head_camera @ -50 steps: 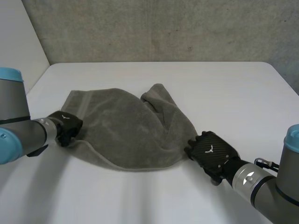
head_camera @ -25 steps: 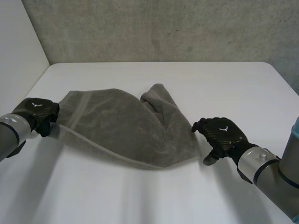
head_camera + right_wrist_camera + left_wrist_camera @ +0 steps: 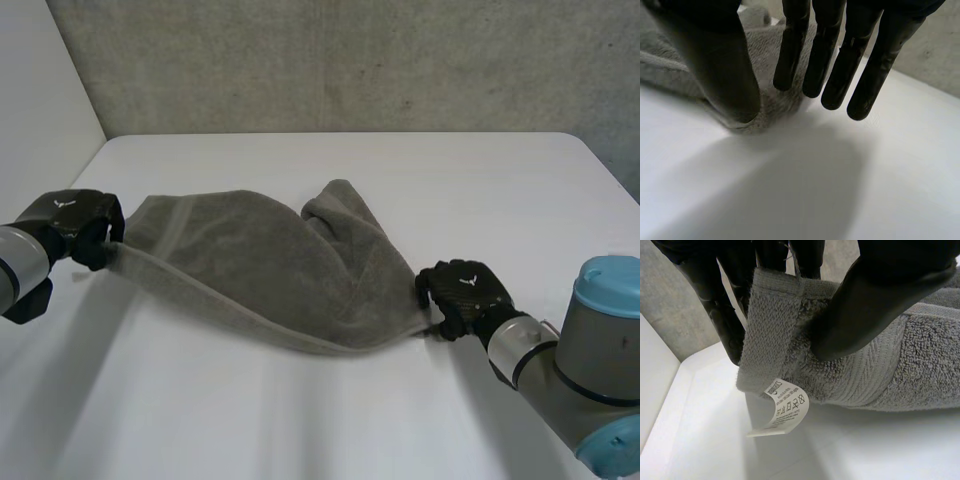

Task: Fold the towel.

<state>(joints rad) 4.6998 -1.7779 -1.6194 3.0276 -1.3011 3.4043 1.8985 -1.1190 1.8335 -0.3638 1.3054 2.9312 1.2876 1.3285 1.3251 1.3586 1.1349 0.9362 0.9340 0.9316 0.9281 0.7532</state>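
A grey towel lies rumpled across the middle of the white table. My left hand is at the towel's left corner and holds it a little above the table. In the left wrist view the thumb pinches the hemmed corner against the fingers, and a white care label hangs below. My right hand is at the towel's near right corner. In the right wrist view its straight fingers hang over that corner, with the thumb at its edge and a small gap between.
A fold of the towel is bunched up at its far side. Bare table lies in front of the towel and to the right. A grey wall stands behind the table's far edge.
My left hand has drawn the left corner further out to the left and upward, stretching the near edge. My right hand has come back to the right corner and its spread fingers have curled inward.
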